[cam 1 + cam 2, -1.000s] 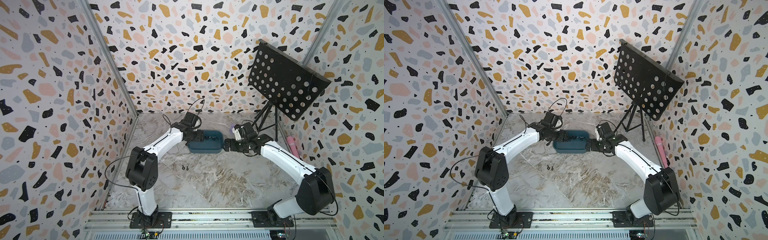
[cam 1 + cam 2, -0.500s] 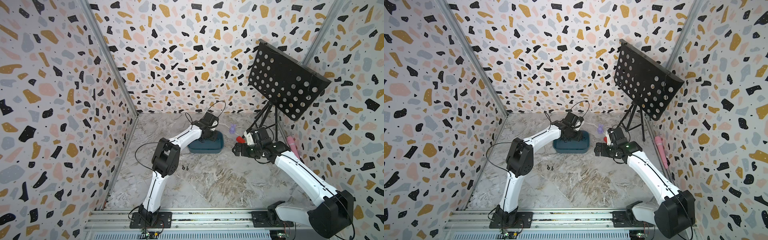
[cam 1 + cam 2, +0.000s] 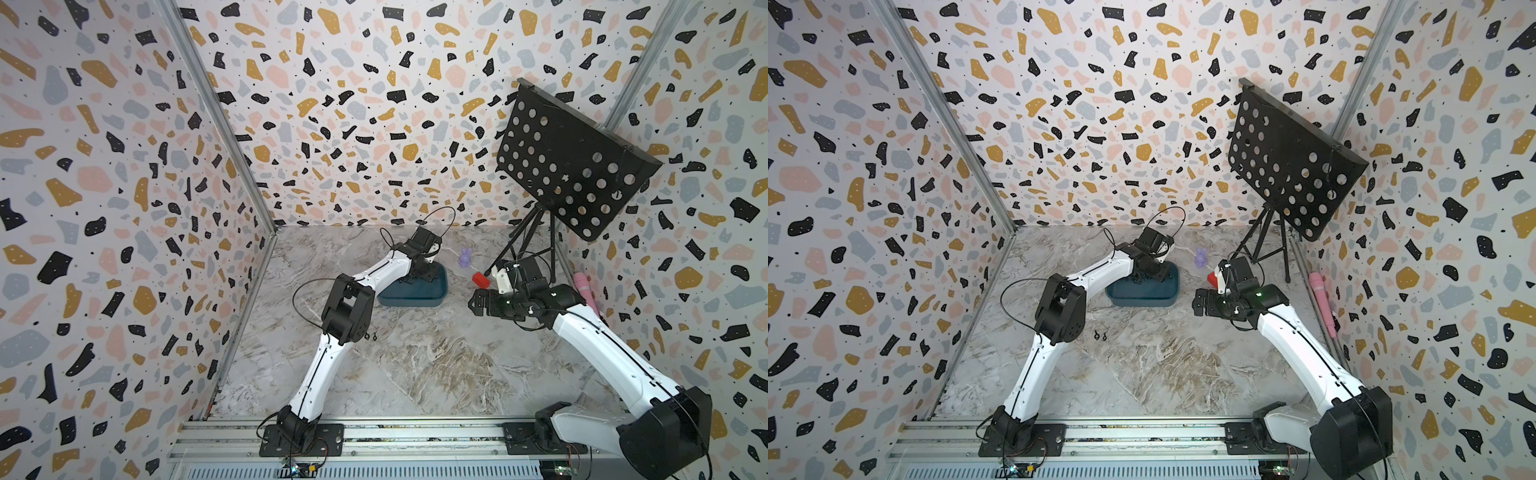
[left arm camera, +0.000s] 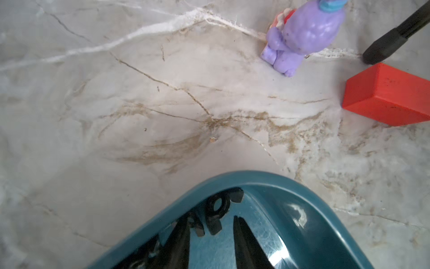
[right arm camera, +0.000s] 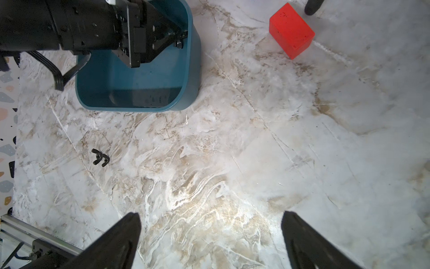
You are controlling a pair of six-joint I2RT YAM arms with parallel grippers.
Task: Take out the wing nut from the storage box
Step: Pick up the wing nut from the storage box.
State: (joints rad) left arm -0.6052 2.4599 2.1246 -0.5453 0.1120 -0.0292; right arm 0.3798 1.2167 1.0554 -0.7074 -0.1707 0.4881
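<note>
The teal storage box (image 3: pixel 415 298) (image 3: pixel 1144 300) sits at the back of the marble floor. My left gripper (image 3: pixel 417 277) (image 3: pixel 1143 277) reaches down into it. In the left wrist view a black wing nut (image 4: pixel 218 206) lies in a corner of the box (image 4: pixel 302 193), at the tips of the left gripper (image 4: pixel 210 216). The jaws stand narrow, with a gap still showing beside the nut. The right wrist view shows the same nut (image 5: pixel 179 43) at the left fingers. My right gripper (image 3: pixel 478 303) (image 5: pixel 210 233) hangs wide open over bare floor, right of the box (image 5: pixel 139 97).
Two loose wing nuts (image 3: pixel 371 336) (image 5: pixel 100 158) lie on the floor by the left elbow. A red block (image 3: pixel 481 279) (image 4: pixel 386 97) and a purple figure (image 3: pixel 465 257) (image 4: pixel 302 35) sit right of the box. A black perforated stand (image 3: pixel 573 162) and a pink object (image 3: pixel 584 286) are at the right wall.
My left gripper moved deeper into the box toward its far right corner and its jaws narrowed. My right gripper pulled away from the box's right edge and stays open.
</note>
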